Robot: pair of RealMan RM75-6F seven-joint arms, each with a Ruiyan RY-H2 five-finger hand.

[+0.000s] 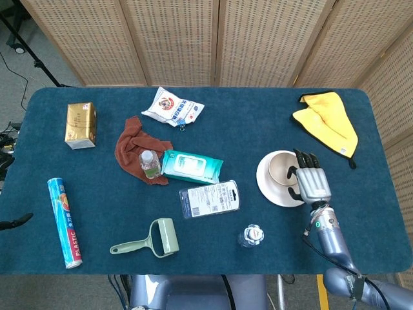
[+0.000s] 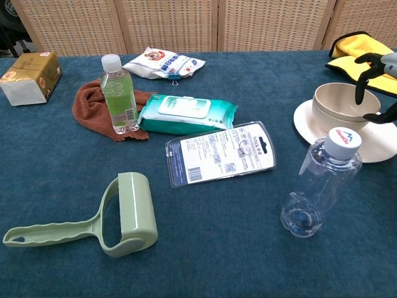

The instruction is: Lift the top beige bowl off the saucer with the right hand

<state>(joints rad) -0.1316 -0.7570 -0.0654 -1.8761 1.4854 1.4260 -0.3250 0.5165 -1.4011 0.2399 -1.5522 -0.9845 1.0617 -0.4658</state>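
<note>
I see the beige bowl (image 1: 282,169) upright, mouth up, on the saucer (image 1: 271,189) at the table's right; my right hand (image 1: 312,182) hooks spread fingers over its right rim, not clamped.

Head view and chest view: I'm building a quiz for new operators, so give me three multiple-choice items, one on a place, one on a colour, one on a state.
1. Where does the beige bowl sit?
A. on the white saucer
B. on the brown rag
C. on the gold box

2. What colour is the cloth at the far right corner?
A. red
B. yellow
C. green

3. How is the right hand?
A. flat on the table
B. fingers over the bowl's rim
C. holding a bottle

Answers: A, bowl rests on the saucer; B, it is bright yellow; B, fingers hook over the rim.
</note>
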